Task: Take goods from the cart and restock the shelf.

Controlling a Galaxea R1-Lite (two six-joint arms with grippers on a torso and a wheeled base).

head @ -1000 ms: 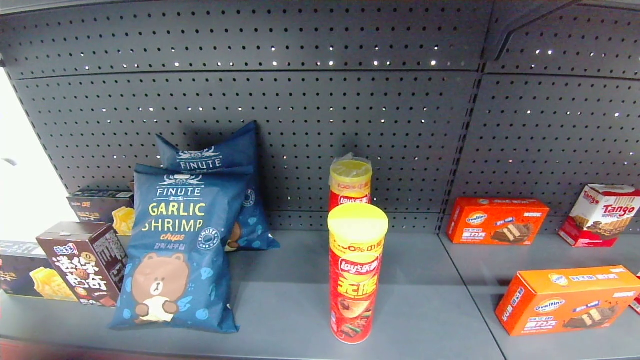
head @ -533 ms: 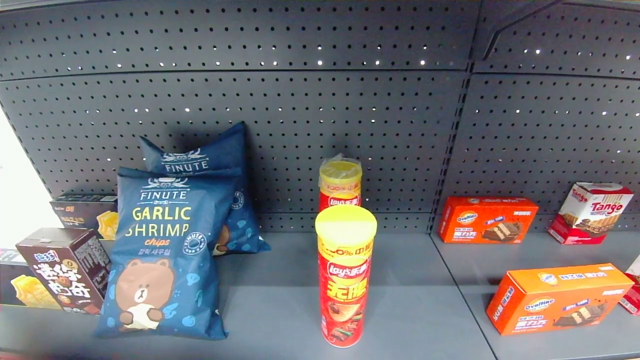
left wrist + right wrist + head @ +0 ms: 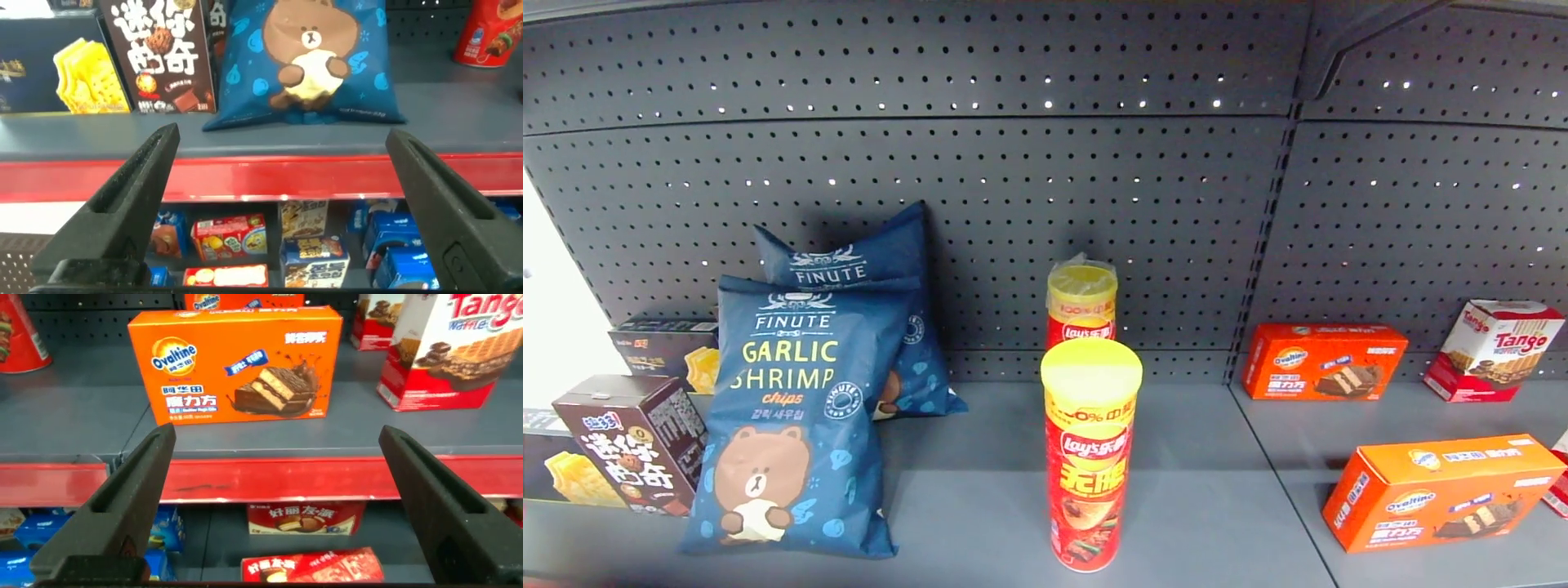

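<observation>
RESTOCKING RUN: Both pincers hang spread wide before the red front edge of the shelf. The left pincer faces a blue chip bag and the right pincer faces an orange box. The head view takes in the back row (a rear canister stands behind the front canister), while the wrist views add packets on a lower tier beneath.
</observation>
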